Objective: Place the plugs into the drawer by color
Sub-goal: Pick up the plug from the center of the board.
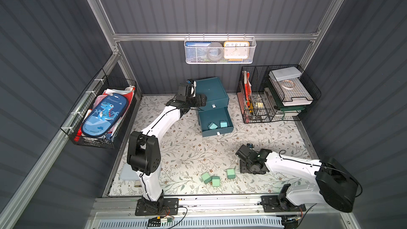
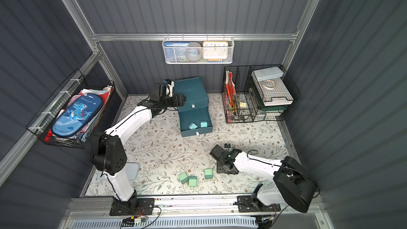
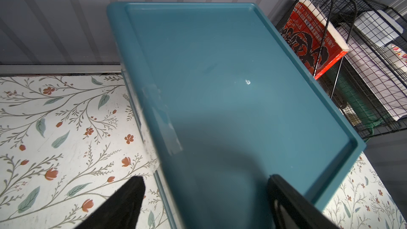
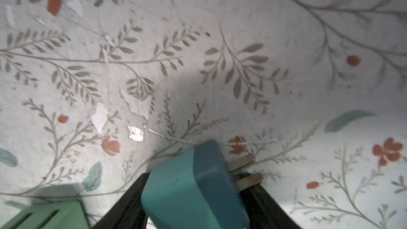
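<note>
— Between the fingers of the right gripper (image 4: 202,177): blue plug (image 4: 189,190), prongs (image 4: 242,164) clear. Why?
— Probably bound for the open drawer (image 1: 217,132), beside two matching plugs (image 1: 212,126). Left gripper (image 3: 206,178) spread at the cabinet (image 3: 220,62) top, likely bracing it.

Soft overhead light, blurry wrist close-ups

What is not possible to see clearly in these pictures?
- What lies behind the closed upper fronts of the drawer cabinet: the fronts hide it in both top views.
- Whether the right gripper really grips the blue plug: the plug covers the fingertips in the right wrist view.
- One mint green plug: cut off by the edge of the right wrist view.
</note>
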Controlling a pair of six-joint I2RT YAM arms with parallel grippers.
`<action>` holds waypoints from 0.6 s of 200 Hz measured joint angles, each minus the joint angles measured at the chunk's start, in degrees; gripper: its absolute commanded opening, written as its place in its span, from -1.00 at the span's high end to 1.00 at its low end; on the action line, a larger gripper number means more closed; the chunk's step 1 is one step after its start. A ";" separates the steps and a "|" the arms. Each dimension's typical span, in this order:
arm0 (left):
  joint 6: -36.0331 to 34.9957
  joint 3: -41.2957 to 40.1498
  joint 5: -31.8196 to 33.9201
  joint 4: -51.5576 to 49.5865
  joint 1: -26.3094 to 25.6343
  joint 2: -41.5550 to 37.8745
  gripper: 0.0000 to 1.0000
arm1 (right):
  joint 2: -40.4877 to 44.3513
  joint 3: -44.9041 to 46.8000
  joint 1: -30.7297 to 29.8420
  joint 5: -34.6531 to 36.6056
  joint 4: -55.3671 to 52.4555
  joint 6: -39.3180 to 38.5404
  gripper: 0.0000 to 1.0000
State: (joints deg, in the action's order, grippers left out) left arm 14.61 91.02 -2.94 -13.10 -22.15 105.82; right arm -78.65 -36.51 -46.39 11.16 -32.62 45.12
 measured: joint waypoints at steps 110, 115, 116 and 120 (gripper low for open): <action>-0.02 0.00 -0.04 0.00 0.00 0.00 -0.83 | -6.19 -10.03 6.86 -0.28 0.55 -10.12 -0.52; -0.02 0.00 -0.04 0.00 0.00 0.00 -0.83 | -5.42 -10.16 6.97 -0.61 0.33 -9.70 -0.52; -0.02 0.00 -0.04 0.00 0.00 0.00 -0.83 | -5.29 -10.19 6.97 -0.68 0.26 -9.53 -0.52; -0.02 0.00 -0.04 0.00 0.00 0.00 -0.83 | -4.68 -10.23 6.97 -0.96 0.17 -8.85 -0.52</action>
State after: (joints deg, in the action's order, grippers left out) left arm 14.59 91.02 -2.98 -13.10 -22.15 105.82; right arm -83.33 -46.74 -39.42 10.20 -32.45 36.27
